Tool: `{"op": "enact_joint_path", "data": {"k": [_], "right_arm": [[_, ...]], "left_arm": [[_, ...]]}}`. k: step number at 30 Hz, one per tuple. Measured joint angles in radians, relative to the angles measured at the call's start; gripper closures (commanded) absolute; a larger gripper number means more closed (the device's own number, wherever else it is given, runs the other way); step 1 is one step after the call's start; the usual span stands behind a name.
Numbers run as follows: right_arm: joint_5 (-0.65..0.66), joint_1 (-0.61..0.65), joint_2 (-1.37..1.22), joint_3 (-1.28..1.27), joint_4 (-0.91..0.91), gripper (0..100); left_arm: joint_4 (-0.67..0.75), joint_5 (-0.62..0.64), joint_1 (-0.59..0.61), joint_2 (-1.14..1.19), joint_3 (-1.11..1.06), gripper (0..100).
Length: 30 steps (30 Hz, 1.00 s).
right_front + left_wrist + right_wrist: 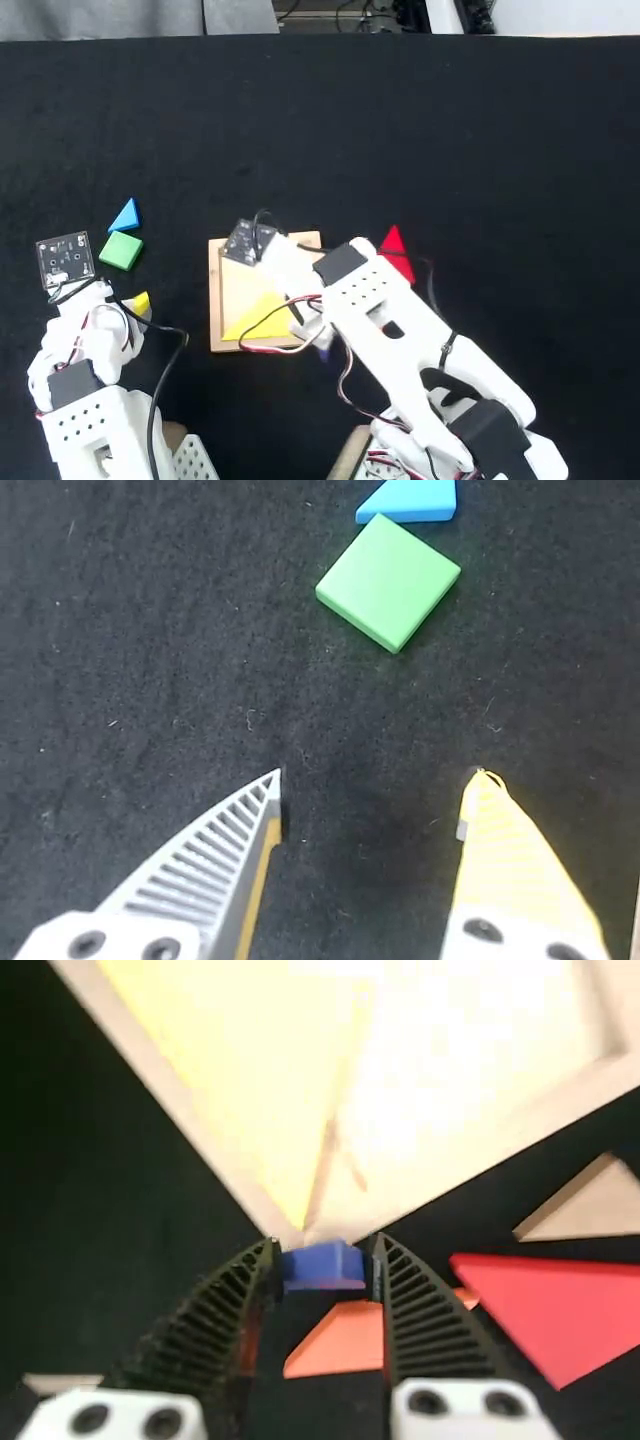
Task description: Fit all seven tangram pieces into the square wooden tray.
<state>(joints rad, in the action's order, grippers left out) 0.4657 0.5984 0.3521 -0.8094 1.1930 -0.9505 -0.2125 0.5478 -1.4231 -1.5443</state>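
The square wooden tray (222, 290) holds a large yellow triangle (262, 318). My right arm (380, 310) lies across the tray's right side. In the right wrist view my right gripper (322, 1260) is shut on a small blue piece (320, 1265) just off the tray's corner (300, 1228). An orange piece (340, 1345) lies under the fingers, and a red triangle (545, 1310) is beside it. My left gripper (378, 790) is open over bare cloth, short of the green square (390, 580) and the light blue triangle (415, 500).
A pale wooden triangle (590, 1205) lies on the cloth near the red one. The red triangle (395, 250) sits right of the tray. Green square (120, 250) and blue triangle (126, 215) lie at the left. Black cloth covers the far half of the table (400, 120).
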Motion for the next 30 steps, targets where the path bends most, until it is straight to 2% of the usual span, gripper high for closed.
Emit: {"op": "enact_joint_path", "data": {"k": [9, 15, 19, 20, 26, 30], "right_arm": [[0.0, 0.0, -0.012, 0.081, -0.074, 87.8], [0.0, 0.0, -0.164, 0.21, -0.092, 88.0], [0.0, 0.0, -0.203, 0.238, -0.071, 99.2], [0.0, 0.0, -0.201, 0.238, -0.054, 97.8], [0.002, 0.0, -0.029, 0.152, 0.044, 97.0], [0.002, -0.009, 0.103, 0.026, 0.005, 97.0]], "left_arm": [[0.0, 0.0, 0.0, 0.0, 0.0, 72], [0.0, 0.0, 0.0, 0.0, 0.0, 72], [0.0, 0.0, 0.0, 0.0, 0.0, 72], [0.0, 0.0, 0.0, 0.0, 0.0, 72], [0.0, 0.0, 0.0, 0.0, 0.0, 72], [0.0, 0.0, 0.0, 0.0, 0.0, 72]]}}
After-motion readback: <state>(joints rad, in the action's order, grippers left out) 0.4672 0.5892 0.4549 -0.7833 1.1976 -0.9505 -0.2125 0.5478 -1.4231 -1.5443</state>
